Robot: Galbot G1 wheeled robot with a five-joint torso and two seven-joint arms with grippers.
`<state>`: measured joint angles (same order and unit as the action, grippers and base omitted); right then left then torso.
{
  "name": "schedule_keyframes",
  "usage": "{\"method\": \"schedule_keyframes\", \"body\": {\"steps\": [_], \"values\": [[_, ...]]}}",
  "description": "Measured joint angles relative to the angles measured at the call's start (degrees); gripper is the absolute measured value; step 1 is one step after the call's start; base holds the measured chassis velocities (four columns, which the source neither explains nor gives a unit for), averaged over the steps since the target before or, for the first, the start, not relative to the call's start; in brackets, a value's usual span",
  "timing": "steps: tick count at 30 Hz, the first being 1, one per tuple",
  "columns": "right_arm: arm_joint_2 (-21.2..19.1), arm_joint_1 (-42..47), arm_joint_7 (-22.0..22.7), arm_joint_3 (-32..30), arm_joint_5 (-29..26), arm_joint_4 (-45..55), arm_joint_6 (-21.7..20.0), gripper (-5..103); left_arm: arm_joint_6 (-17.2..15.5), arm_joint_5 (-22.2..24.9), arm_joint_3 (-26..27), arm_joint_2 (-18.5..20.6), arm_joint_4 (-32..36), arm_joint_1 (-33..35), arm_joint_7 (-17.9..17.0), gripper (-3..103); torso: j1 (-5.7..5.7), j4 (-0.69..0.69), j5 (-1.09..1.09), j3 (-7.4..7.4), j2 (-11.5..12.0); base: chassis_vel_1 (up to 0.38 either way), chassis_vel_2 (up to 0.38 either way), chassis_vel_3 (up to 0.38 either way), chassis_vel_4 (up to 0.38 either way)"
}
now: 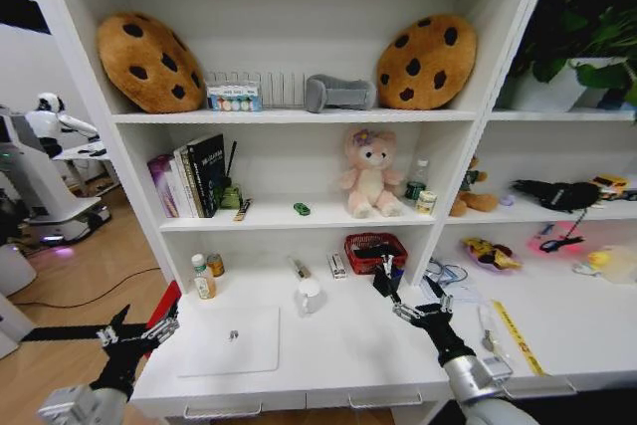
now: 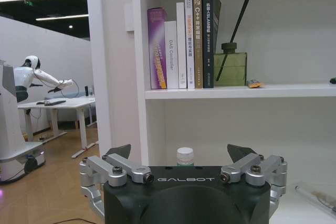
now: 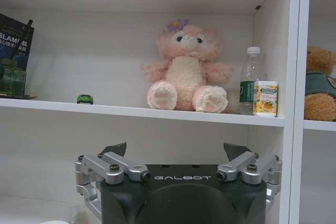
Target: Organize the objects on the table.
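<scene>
Ruler [image 1: 518,337], yellow, lies on table [image 1: 348,355], angled front-right to back-left.

The shelves hold two cookie-shaped cushions [image 1: 149,61] [image 1: 426,61], one pink plush toy [image 1: 370,173], one green toy car [image 1: 302,209] and one red basket [image 1: 374,252].

Two cookie-shaped cushions [image 1: 149,62] [image 1: 426,61] flank the top shelf; below, a pink plush toy [image 1: 370,174] sits far to the right of a row of upright books [image 1: 189,178], a red basket [image 1: 375,252] beneath.
</scene>
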<state>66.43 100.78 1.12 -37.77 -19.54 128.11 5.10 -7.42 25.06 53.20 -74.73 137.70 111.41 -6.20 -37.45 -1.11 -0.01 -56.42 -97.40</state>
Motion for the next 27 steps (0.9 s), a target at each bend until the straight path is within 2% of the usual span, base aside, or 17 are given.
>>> {"method": "schedule_keyframes", "body": {"steps": [14,27], "values": [[0.0,0.0,0.0,0.0,0.0,0.0,0.0,100,0.0,0.0,0.0,0.0,0.0,0.0,0.0,100,-0.01,-0.01,0.00,0.00,0.0,0.004,-0.008,-0.009,0.007],[0.0,0.0,0.0,0.0,0.0,0.0,0.0,100,0.0,0.0,0.0,0.0,0.0,0.0,0.0,100,0.00,0.00,0.02,0.00,0.0,0.180,-0.168,-0.191,0.179]]}}
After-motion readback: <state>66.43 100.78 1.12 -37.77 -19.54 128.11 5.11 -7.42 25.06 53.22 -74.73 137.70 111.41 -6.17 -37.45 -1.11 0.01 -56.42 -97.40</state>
